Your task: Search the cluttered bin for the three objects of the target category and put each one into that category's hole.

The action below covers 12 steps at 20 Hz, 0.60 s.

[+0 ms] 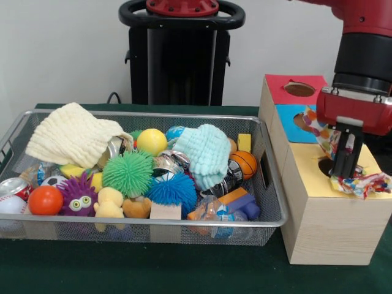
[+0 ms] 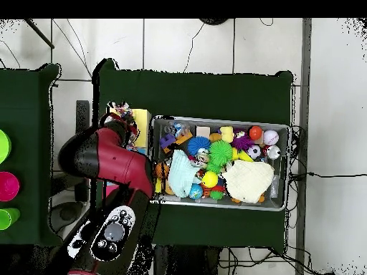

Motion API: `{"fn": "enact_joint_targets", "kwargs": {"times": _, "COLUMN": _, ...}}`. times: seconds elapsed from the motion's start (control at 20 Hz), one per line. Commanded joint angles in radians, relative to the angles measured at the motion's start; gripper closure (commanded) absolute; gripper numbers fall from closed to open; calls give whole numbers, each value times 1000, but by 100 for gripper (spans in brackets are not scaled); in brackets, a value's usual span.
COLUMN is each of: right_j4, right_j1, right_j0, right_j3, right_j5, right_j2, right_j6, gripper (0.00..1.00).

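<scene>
— What fills most of the front view?

— The wire mesh bin (image 1: pixel 269 184), across the left and centre of the frame, packed with clutter. To its right stands the wooden box (image 1: pixel 327 226) with coloured top panels — red at the back, blue in the middle, yellow nearest the bottom of the frame, each with a hole.

— And the arm?

— The red and black arm (image 1: pixel 367 55) comes down at the upper right, over the box. Its gripper (image 1: pixel 344 173) is clenched on a multicoloured patterned cloth (image 1: pixel 367 184) — one end drapes over the yellow panel at the right edge, another part shows up by the blue panel.

— So where exactly is the cloth?

— Above the dark hole in the yellow panel, touching the panel's surface, not inside it.

— What's left in the bin?

— A cream cloth (image 1: pixel 70 135) heaped at its upper left corner, a pale blue cloth (image 1: pixel 208 153) at centre right. Then smaller things: a green spiky ball (image 1: pixel 127 173), a blue spiky ball (image 1: pixel 171 190), a purple spiky toy with eyes (image 1: pixel 78 195), an orange ball (image 1: pixel 45 200), a yellow ball (image 1: pixel 151 141), a small basketball (image 1: pixel 244 163).
</scene>
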Motion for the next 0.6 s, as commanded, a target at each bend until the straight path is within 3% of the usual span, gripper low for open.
{"fn": "enact_joint_targets", "kwargs": {"times": 0.05, "right_j4": 95, "right_j1": 168, "right_j0": 63, "right_j3": -85, "right_j5": 14, "right_j2": -51, "right_j6": 292, "gripper": 100}}
{"fn": "enact_joint_targets", "kwargs": {"times": 0.6, "right_j4": 92, "right_j1": 157, "right_j0": 22, "right_j3": -99, "right_j5": 139, "right_j2": -32, "right_j6": 234, "gripper": 100}}
